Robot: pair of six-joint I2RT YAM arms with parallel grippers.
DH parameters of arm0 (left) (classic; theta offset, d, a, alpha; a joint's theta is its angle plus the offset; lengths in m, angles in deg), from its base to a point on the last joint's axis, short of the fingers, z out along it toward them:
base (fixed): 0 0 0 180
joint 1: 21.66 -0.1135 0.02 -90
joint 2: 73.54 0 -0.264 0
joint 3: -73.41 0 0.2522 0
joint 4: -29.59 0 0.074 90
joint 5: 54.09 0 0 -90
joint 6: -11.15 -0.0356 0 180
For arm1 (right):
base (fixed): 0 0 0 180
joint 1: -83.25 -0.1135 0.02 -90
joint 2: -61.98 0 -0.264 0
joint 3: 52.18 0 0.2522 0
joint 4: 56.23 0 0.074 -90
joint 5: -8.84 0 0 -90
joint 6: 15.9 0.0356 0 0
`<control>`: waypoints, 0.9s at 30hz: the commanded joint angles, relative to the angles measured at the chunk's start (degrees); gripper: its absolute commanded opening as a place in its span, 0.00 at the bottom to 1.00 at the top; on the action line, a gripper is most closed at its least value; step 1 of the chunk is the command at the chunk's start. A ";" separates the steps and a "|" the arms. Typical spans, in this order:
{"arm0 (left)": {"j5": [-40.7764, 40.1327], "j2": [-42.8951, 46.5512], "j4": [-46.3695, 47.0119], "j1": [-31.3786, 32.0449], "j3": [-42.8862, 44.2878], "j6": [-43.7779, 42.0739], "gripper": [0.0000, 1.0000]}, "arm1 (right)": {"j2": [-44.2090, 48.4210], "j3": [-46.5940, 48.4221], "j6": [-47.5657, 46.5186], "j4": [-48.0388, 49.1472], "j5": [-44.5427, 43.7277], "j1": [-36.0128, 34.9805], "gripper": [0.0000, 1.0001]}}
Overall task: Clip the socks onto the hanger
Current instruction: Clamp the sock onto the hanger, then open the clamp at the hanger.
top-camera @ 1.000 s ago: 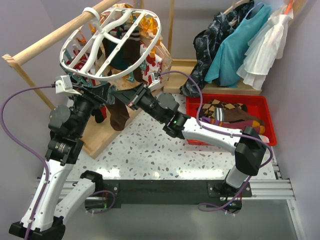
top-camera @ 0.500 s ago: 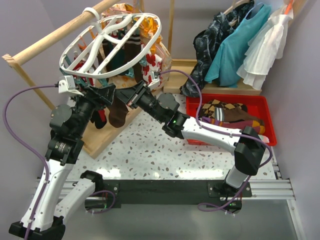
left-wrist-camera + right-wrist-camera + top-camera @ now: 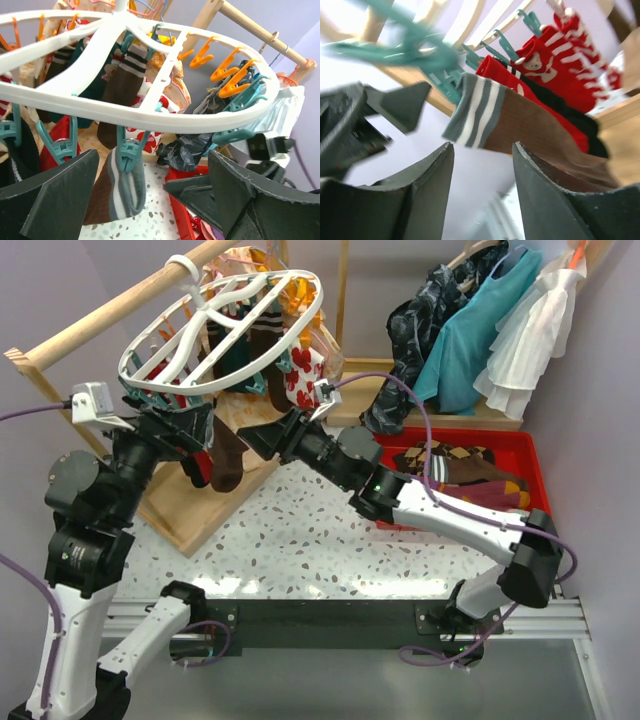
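Working above the far left corner of the bench (image 3: 310, 540), under the hanger (image 3: 150, 117) hooked on a wooden rail (image 3: 95, 323) and tilting down toward the left edge. Holding the left fingers (image 3: 50, 195) spread wide just below the hanger's near rim, clamping nothing, with a brown sock (image 3: 117, 192) dangling in the open space between them in the left wrist view. Finding that brown sock pinched at its grey-and-white striped cuff by a teal clip (image 3: 131, 152) on the rim, the foot hanging down toward the bench. Reaching in from the right-edge side with the right fingers (image 3: 555, 200), standing apart as well and pointing up at the same striped cuff. Showing the cuff above the gap in the right wrist view, with no telling whether either finger is touching the cloth. Spotting red socks (image 3: 547, 65) with white markings clipped just behind the brown one, and darker socks hanging from clips further in under the spokes. Noting orange clips (image 3: 223, 70) lining the hanger's far rim. Seeing more socks (image 3: 455, 465), argyle among them, lying in a red bin (image 3: 500, 440) at the right edge of the bench. Catching teal and white dresses (image 3: 475, 335) hanging beyond the far right corner.
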 commanded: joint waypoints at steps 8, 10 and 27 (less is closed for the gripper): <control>8.93 -3.39 -15.15 0.09 12.02 -2.57 0.93 | 13.59 -0.13 -29.41 -15.61 0.83 0.88 0.56; 10.60 -3.83 -14.62 0.09 12.11 -1.69 0.92 | 13.41 1.10 -29.68 -15.79 3.11 3.15 0.56; 19.31 -7.52 -8.29 0.09 11.76 2.09 0.89 | 5.86 11.74 -25.47 -8.68 22.02 11.34 0.53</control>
